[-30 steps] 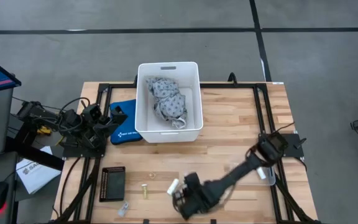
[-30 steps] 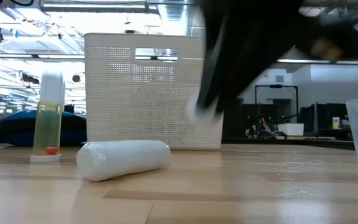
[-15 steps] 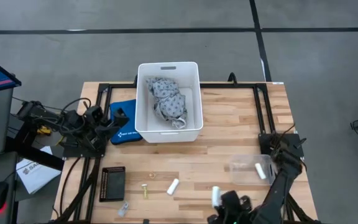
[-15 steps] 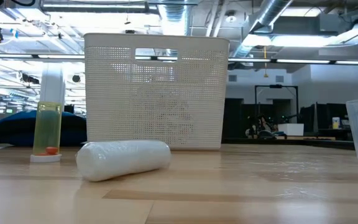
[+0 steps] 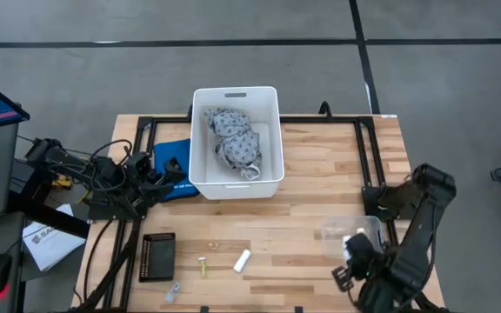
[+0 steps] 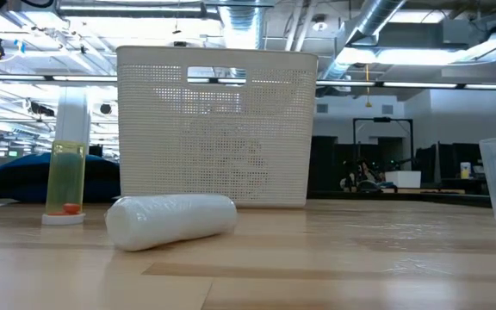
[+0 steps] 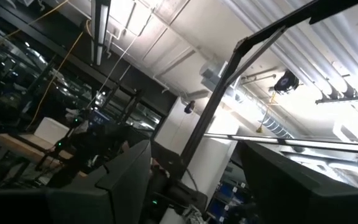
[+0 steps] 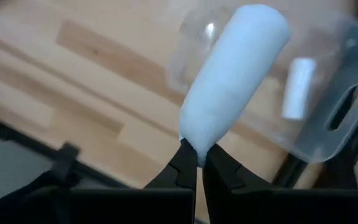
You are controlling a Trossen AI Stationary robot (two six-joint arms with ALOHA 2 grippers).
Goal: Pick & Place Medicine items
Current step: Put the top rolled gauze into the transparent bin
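One white medicine cylinder (image 5: pixel 243 260) lies on its side on the wood near the table's near edge; the low view shows it close up (image 6: pixel 172 221). A second cylinder (image 8: pixel 297 87) lies inside a clear plastic container (image 5: pixel 346 229) at the table's right. My right gripper (image 5: pixel 353 253) is shut on a third cylinder (image 8: pixel 235 68), just at the container's near side. My left gripper (image 5: pixel 158 170) waits open at the table's left edge beside the blue pouch, its fingers (image 7: pixel 129 180) pointing up into the room. My right gripper pinches the white cylinder by its near end (image 8: pixel 192 142) between the two fingertips (image 8: pixel 180 167). The cylinder sticks out forward, in line with the fingers, and is lifted clear of the wood, over the clear container's edge.
A white perforated bin (image 5: pixel 202 139) holding a grey patterned cloth (image 5: pixel 236 139) stands at the table's far middle, a blue pouch (image 5: pixel 177 179) to its left. A black tray (image 5: pixel 157 256) and a yellow vial (image 6: pixel 66 176) sit near-left.
My right gripper has swung from the near middle of the table toward the right, carrying a white cylinder to the clear container. It has left the low view. The other cylinder near the near edge has stayed where it was.
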